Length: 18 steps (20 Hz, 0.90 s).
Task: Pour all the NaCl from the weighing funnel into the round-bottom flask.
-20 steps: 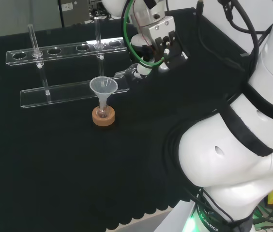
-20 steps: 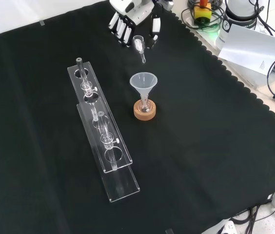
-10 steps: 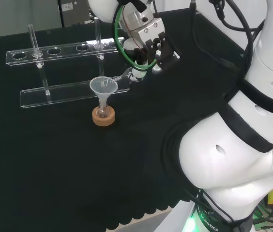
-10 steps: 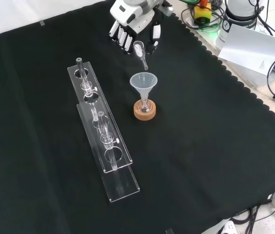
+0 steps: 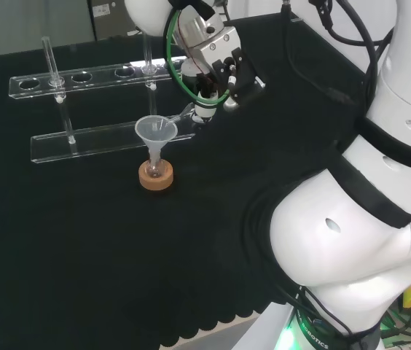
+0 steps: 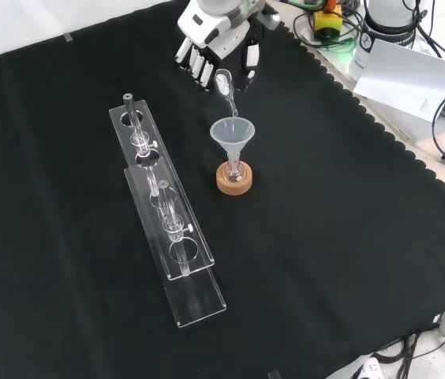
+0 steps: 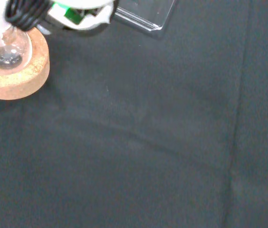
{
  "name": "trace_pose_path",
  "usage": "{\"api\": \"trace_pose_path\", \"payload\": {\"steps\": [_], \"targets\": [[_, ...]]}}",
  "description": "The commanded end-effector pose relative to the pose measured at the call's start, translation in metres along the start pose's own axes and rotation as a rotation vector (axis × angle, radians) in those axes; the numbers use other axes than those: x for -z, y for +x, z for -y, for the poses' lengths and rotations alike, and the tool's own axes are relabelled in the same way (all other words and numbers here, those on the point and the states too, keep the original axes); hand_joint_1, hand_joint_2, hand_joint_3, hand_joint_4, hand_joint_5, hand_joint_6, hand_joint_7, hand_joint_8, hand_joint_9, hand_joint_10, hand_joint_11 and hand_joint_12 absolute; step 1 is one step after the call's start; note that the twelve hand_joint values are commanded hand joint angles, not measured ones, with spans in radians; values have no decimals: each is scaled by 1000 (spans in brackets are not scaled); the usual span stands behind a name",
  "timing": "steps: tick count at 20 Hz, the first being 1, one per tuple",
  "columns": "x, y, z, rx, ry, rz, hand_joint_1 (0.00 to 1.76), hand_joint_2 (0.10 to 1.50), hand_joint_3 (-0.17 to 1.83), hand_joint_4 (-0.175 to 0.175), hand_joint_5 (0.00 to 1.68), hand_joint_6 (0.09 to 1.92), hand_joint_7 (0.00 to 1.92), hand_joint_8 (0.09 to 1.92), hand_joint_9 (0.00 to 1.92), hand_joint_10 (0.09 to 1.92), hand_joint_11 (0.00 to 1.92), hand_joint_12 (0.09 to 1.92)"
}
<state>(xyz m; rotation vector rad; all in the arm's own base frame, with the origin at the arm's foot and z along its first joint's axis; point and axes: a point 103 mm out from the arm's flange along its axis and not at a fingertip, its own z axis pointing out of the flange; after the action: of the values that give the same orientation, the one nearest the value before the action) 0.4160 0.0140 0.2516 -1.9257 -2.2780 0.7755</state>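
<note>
A small round-bottom flask (image 6: 233, 169) sits on a cork ring (image 6: 233, 185) with a clear plastic funnel (image 6: 232, 132) in its neck. The hand (image 6: 214, 38) hovers just beyond it in the front view, fingers and thumb pinched on the glass weighing funnel (image 6: 224, 80). The weighing funnel tilts down, its spout tip at the plastic funnel's rim. In the head view the hand (image 5: 217, 61) is to the upper right of the plastic funnel (image 5: 155, 131) and cork ring (image 5: 156, 176). The wrist view shows the flask (image 7: 3, 46) on its cork ring (image 7: 17, 76). I cannot see the salt.
A long clear acrylic test-tube rack (image 6: 168, 230) with two upright tubes lies left of the flask in the front view, behind it in the head view (image 5: 100, 76). The cloth's scalloped edge (image 6: 380, 130), papers and cables lie at the front view's right. The arm's white links (image 5: 351, 219) occupy the head view's right.
The hand has carried the weighing funnel toward the flask and tilted it; its spout tip, earlier short of the plastic funnel, now reaches the rim.
</note>
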Motion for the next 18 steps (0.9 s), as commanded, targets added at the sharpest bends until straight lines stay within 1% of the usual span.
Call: {"api": "trace_pose_path", "payload": {"steps": [1, 12, 18], "targets": [[5, 4, -4, 7, 1, 23, 1083, 709, 737, 130, 1083, 1036, 808, 742, 946, 563, 447, 1287], [12, 10, -8, 28, 3, 88, 1083, 707, 739, 132, 1085, 1034, 814, 740, 951, 561, 452, 1286], [18, 13, -10, 30, 3, 138, 1083, 706, 739, 133, 1086, 1032, 814, 739, 952, 559, 455, 1286]]}}
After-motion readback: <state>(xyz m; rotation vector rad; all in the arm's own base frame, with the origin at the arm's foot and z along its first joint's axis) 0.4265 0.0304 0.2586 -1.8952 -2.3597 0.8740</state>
